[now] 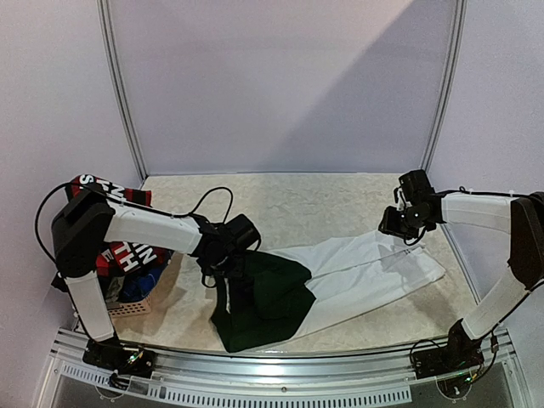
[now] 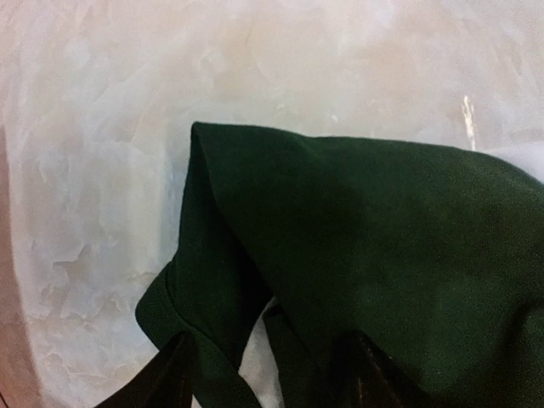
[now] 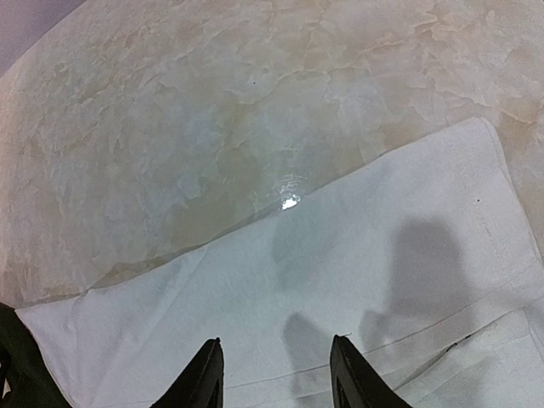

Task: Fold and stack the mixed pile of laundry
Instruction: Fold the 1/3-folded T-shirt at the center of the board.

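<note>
Left gripper point(image 2: 268, 361), jaws apart, straddles the dark-green fold point(image 2: 365, 246) of the T-shirt point(image 1: 374, 272); right gripper point(image 3: 276, 361) hovers half-open over its white part. Unpinned, that fold could spring back.

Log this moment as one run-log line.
garment: T-shirt on table, green part rumpled | left gripper: open over green fabric | right gripper: open above white fabric | fold: unfinished

Beige marbled table point(image 1: 280, 200); white-and-green T-shirt point(image 1: 357, 276) spread across middle; pinkish basket point(image 1: 132, 308) at left edge.
</note>
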Motion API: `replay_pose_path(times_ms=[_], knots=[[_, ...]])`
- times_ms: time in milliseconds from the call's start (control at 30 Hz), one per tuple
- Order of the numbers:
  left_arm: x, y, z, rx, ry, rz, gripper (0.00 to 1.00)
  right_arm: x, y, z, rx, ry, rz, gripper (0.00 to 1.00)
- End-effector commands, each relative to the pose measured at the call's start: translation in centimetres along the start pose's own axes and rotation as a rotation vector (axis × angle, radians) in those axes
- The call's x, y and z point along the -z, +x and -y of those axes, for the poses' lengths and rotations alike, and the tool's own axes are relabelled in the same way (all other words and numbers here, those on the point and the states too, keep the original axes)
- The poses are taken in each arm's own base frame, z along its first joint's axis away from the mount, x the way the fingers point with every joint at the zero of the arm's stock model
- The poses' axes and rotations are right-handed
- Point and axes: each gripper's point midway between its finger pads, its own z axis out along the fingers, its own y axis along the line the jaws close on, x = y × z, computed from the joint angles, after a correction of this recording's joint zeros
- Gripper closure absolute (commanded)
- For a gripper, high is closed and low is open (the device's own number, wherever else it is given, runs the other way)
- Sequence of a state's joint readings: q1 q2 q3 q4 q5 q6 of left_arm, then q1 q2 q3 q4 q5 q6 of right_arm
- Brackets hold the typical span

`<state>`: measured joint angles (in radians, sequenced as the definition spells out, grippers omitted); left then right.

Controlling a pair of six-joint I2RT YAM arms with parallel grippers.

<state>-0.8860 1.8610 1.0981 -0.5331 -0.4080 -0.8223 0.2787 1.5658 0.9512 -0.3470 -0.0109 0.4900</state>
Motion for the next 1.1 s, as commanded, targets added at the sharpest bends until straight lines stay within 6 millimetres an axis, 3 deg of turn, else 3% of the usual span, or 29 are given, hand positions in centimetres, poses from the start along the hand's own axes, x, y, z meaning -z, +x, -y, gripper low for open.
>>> replay_pose_path(times_ms=[0, 167, 267, 467, 767, 1067], knots=[[-1.4, 0.1, 0.0, 0.019, -0.006, -0.027, 0.46, -0.2, -0.5, -0.6, 0.021, -0.007, 0.012, 0.57], [-2.9, 0.2, 0.0, 0.029, -0.011, -0.050, 0.82, -0.5, -0.5, -0.5, 0.024, 0.009, 0.012, 0.57], [-3.6, -0.7, 0.1, 0.018, -0.018, -0.042, 1.00, -0.9, -0.3, -0.1, 0.021, 0.035, 0.011, 0.57], [-3.3, -7.0, 0.9, -0.028, -0.066, 0.053, 1.00, -1.9, 0.8, 0.4, 0.018, 0.077, -0.023, 0.57], [-6.0, -16.0, 1.9, -0.050, -0.079, 0.140, 1.00, -3.6, 3.7, 2.1, -0.007, 0.130, -0.097, 0.57], [-7.8, -21.5, 3.6, -0.040, -0.014, 0.231, 1.00, -5.1, 4.8, 1.8, -0.009, 0.111, -0.141, 0.58]])
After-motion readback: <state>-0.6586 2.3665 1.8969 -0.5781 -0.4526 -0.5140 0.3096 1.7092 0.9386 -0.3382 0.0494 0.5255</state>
